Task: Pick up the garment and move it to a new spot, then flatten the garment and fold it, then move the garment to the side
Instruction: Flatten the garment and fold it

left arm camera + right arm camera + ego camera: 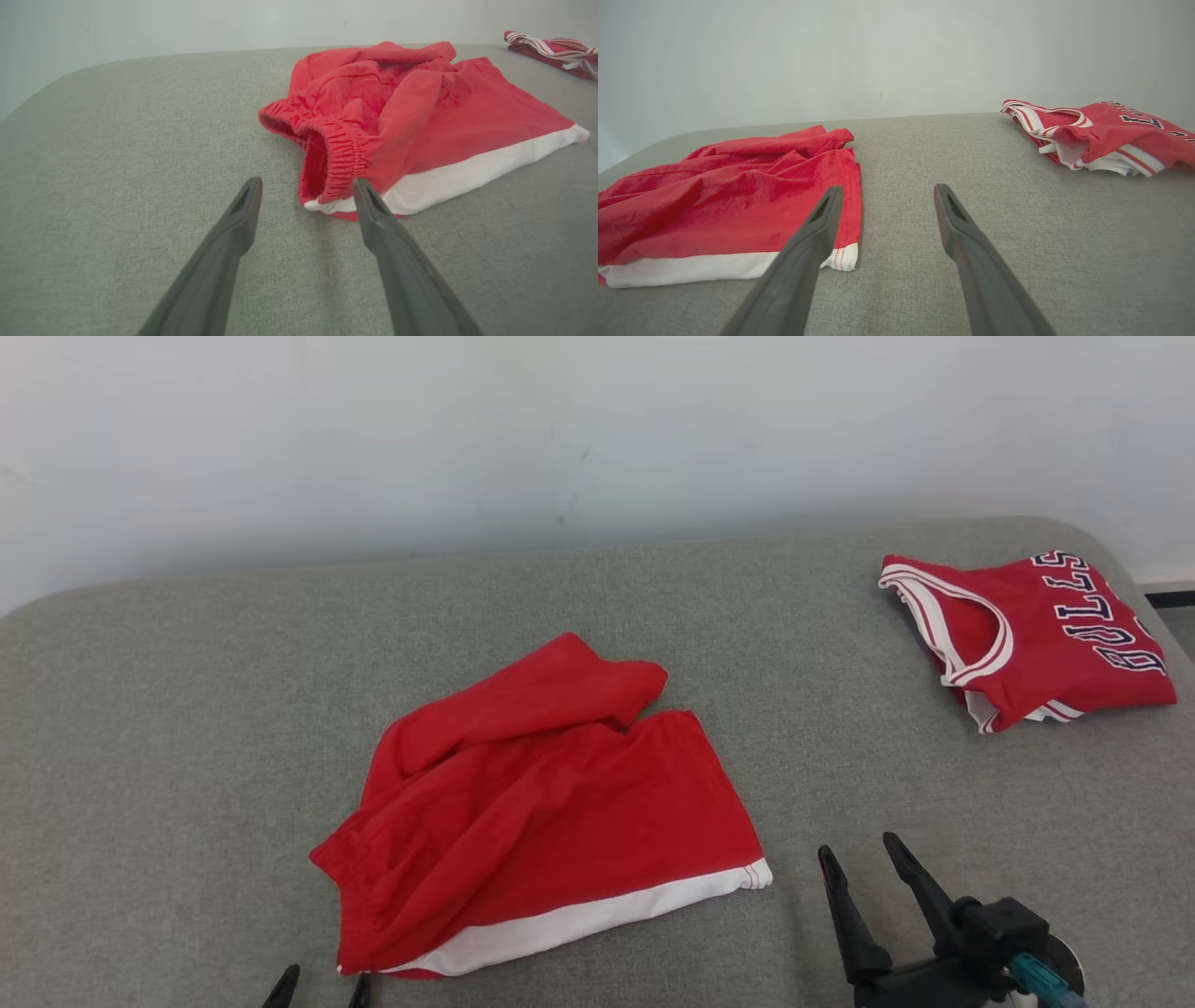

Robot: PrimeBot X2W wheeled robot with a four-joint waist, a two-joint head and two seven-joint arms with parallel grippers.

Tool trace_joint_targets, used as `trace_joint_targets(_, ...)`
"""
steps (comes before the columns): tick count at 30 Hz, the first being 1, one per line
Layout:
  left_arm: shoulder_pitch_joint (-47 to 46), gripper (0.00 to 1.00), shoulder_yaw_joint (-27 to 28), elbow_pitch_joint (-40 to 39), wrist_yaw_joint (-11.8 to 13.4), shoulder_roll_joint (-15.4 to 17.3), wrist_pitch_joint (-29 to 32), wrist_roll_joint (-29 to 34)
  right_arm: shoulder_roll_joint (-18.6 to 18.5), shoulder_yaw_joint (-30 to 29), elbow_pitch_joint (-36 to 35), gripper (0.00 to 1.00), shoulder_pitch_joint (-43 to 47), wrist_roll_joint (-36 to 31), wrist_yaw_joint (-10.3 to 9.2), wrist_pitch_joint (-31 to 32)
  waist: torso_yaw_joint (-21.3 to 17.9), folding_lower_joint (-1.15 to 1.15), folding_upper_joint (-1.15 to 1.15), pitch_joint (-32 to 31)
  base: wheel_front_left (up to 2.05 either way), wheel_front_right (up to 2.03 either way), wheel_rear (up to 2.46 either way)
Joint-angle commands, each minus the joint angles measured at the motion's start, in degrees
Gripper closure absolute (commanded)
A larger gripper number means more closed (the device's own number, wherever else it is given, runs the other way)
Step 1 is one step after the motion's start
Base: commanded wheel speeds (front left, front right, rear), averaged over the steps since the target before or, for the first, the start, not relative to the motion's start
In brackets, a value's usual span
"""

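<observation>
While the red shorts (541, 803) lie crumpled on the grey cushion (187, 709), their waistband (336, 158) faces the left gripper (306, 184) | left jaws apart, nearer | right gripper (887, 189) jaws apart, beside the hem corner (843, 259)

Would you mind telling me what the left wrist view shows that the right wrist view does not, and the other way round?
Left wrist view: the open left gripper near the shorts' gathered elastic waistband. Right wrist view: the open right gripper, the jersey's dark lettering. Shared: red shorts with white hem, folded jersey, grey surface, pale wall.
</observation>
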Motion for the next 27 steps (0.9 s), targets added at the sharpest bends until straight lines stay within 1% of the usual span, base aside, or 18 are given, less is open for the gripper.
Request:
trace_joint_targets(1,-1.91,0.00,-1.54,1.22,-0.05,0.76,-0.11,0.06,-0.10,1.05,1.86,0.00,-2.02,0.48,-0.17,0.00,0.42,0.00,0.00,1.97,0.00,0.00,0.00)
trace_joint_targets(7,-8.15,0.00,-9.20,6.88,-0.08,3.55,-0.11,-2.79,0.45,4.71,10.05,0.00,-9.05,1.32,-0.17,-0.01,1.05,0.00,0.00,5.38,0.00,0.00,0.00)
trace_joint_targets(8,-8.15,0.00,-9.20,6.88,-0.08,3.55,-0.11,-2.79,0.45,4.71,10.05,0.00,-9.05,1.32,-0.17,-0.01,1.05,0.00,0.00,5.38,0.00,0.00,0.00)
trace_joint_targets(11,-10.94,0.00,-11.26,8.72,-0.09,4.43,-0.11,-3.81,1.05,6.16,13.61,0.00,-11.69,1.72,-0.17,0.01,1.35,0.00,0.00,6.47,0.00,0.00,0.00)
trace_joint_targets(16,-13.52,0.00,-13.00,9.85,-0.10,4.82,-0.11,-4.81,2.04,8.06,19.09,0.00,-14.45,2.87,-0.17,0.00,2.02,0.00,0.00,7.55,0.00,0.00,0.00)
trace_joint_targets(23,-14.64,0.00,-13.51,9.07,-0.10,4.64,-0.11,-4.74,3.75,10.34,24.69,0.00,-14.93,5.15,-0.16,0.11,3.04,0.00,0.00,8.31,0.00,0.00,0.00)
trace_joint_targets(24,-14.70,0.15,-13.58,9.20,-0.10,4.53,-0.11,-5.04,4.08,10.85,25.85,0.56,-15.02,5.58,-0.16,0.24,3.14,0.00,0.00,8.38,0.00,0.00,0.00)
trace_joint_targets(25,-14.89,0.51,-13.76,9.26,-0.10,4.45,-0.11,-5.06,4.27,11.23,26.61,0.79,-15.32,6.00,-0.16,0.31,3.21,0.00,0.00,8.42,0.00,0.00,0.00)
trace_joint_targets(26,-15.17,0.80,-14.06,9.04,-0.11,4.31,-0.11,-4.95,4.45,11.50,27.02,1.00,-15.71,6.31,-0.15,0.39,3.29,0.00,0.00,8.46,0.00,0.00,0.00)
trace_joint_targets(27,-15.29,1.00,-14.52,9.00,-0.11,4.24,-0.11,-5.05,4.61,11.54,26.92,1.00,-16.04,6.79,-0.15,0.39,3.35,0.00,0.00,8.46,0.00,0.00,0.00)
